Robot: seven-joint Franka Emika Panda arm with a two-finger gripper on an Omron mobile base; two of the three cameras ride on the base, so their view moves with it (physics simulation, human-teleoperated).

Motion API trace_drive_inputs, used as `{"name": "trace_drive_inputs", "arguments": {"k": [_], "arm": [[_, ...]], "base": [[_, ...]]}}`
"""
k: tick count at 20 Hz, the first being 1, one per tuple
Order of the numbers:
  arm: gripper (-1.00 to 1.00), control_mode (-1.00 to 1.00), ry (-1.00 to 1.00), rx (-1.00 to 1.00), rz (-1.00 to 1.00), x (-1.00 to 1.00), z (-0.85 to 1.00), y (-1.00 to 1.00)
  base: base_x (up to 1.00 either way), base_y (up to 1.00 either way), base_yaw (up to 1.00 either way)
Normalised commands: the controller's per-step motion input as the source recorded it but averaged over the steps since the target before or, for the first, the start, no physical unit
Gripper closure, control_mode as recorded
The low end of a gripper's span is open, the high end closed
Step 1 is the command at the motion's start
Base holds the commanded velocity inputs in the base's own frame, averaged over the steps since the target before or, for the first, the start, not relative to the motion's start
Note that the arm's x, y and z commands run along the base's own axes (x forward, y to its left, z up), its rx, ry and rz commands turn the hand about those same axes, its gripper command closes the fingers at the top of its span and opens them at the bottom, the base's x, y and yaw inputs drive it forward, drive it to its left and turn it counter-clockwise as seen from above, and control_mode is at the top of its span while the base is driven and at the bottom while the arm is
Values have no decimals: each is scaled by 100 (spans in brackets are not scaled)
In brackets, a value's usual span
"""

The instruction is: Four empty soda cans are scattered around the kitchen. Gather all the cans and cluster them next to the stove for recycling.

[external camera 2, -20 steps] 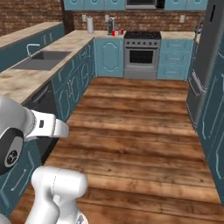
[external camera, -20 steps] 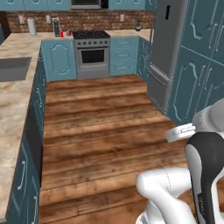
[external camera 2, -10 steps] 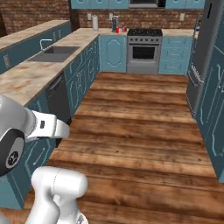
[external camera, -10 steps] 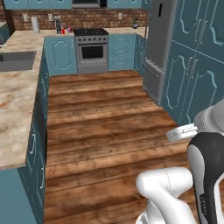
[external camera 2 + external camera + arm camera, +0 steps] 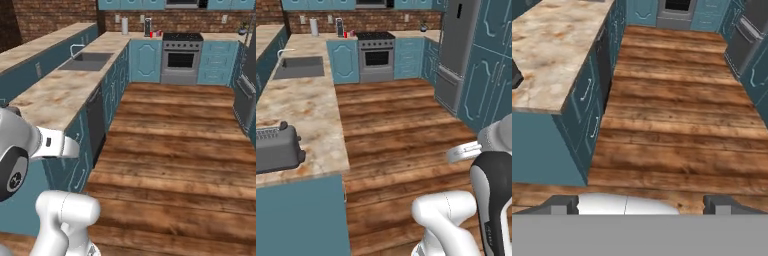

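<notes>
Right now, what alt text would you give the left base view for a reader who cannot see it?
A kitchen aisle of wooden floor leads to a steel stove at the far wall, with a small red can on the counter beside it. A dark toaster sits near left; the white robot arm rises lower right.

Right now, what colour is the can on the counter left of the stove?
Red. The soda can beside the stove shows best in the left base view.

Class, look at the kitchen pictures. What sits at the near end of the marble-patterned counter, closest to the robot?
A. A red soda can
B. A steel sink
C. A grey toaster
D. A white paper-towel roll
C: the grey toaster rests on the near end of the marble-patterned counter, while the steel sink, white paper-towel roll and small red soda can all lie farther back, toward the steel stove.
</notes>
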Motion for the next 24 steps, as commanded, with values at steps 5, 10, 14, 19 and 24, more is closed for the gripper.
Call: {"name": "trace_drive_inputs", "arguments": {"k": [5, 10, 14, 19, 24], "arm": [[-100, 100, 0, 0, 0, 0, 0, 0], [-100, 100, 0, 0, 0, 0, 0, 0], [-100, 100, 0, 0, 0, 0, 0, 0], [-100, 100, 0, 0, 0, 0, 0, 0], [-100, 100, 0, 0, 0, 0, 0, 0]], "base": [[-28, 99, 0], [-32, 96, 0], [-33, 91, 0], [-35, 87, 0], [-35, 85, 0]]}}
